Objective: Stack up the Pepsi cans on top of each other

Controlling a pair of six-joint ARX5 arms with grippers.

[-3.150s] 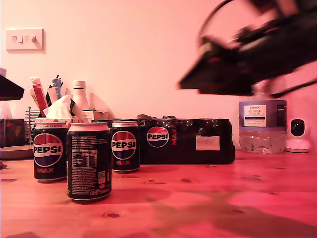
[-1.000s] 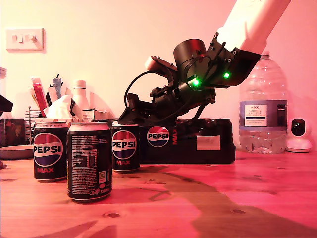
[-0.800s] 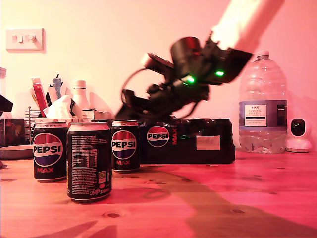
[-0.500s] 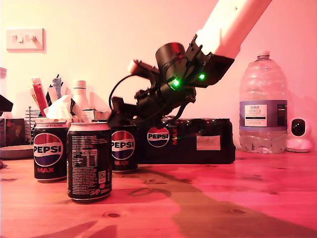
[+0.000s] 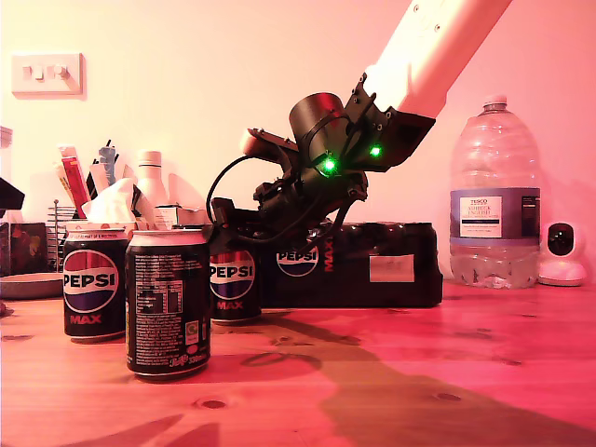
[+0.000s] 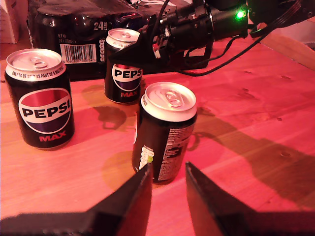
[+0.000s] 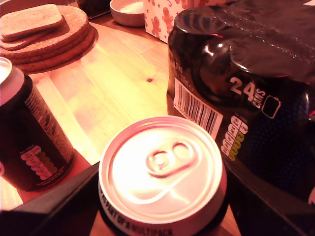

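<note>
Exterior view, read from its left edge: a light switch [image 5: 46, 74] sits high on the wall; below it a caddy of tubes and tissue [image 5: 102, 196]; then the three Pepsi cans on the wooden table [image 5: 447, 372]: the first Pepsi can [image 5: 94, 283] at lower left, the second Pepsi can [image 5: 168, 303] just beside it and nearest the camera, its back text showing, and the third Pepsi can [image 5: 233, 284] further back, right against the black multipack [image 5: 372, 265]; none is stacked yet. My second gripper [image 5: 223, 226] reaches down from the upper right of that frame and straddles the third can's rim; its wrist view shows the silver lid [image 7: 161, 167] centred between two dark jaws spread wide on either side, so the hand is released, not yet pinching. My first gripper [image 6: 167, 184] hangs low in front of the second can [image 6: 165, 132], jaws parted and apart from it; it holds nothing.

To grip well, I judge the second gripper should sink a little below the rim before closing, stay centred, then lift straight up so the can clears the multipack's wrap; squeezing only at the rim risks a tilt.

Further right in the exterior view stand a large water bottle [image 5: 494, 214] and a small white camera [image 5: 560, 253]; the second wrist view shows cork mats [image 7: 47, 34] and a dish [image 7: 129, 11] on the same warm, knotty planks.
</note>
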